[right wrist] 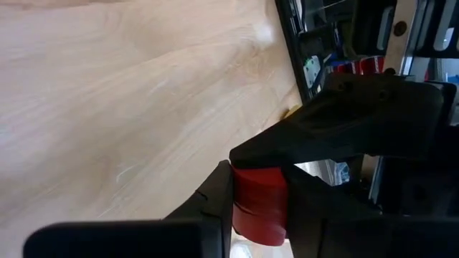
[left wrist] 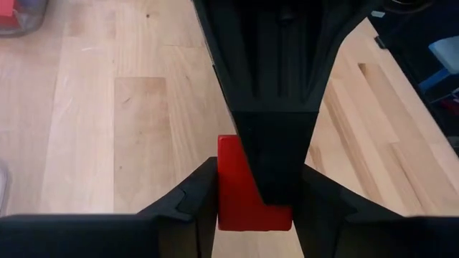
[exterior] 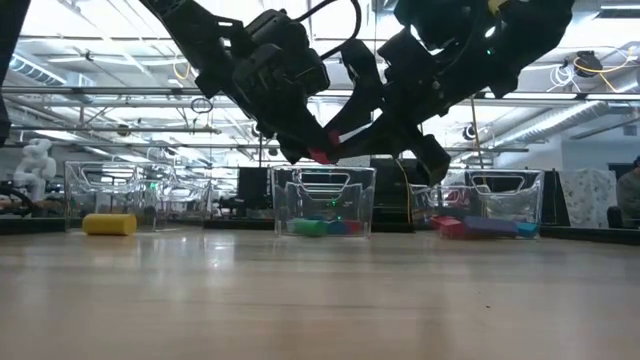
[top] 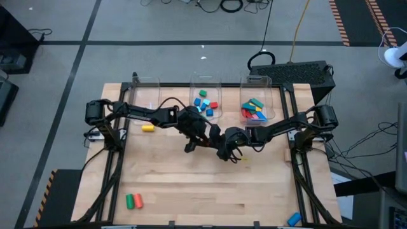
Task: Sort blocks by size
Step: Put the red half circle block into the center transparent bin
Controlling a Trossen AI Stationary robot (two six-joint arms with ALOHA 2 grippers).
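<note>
- The left gripper (top: 202, 141) and the right gripper (top: 216, 144) meet above the middle of the wooden table (top: 191, 191), both clamped on one red block (left wrist: 237, 186) held in the air between them.
- The middle bin (top: 205, 95) holds small blocks, and the right bin (top: 255, 102) holds long ones.
- A yellow cylinder (top: 147, 128) lies near the left bin (top: 145, 92).
- A green and an orange cylinder (top: 133, 201) lie at the table's front left.
</note>
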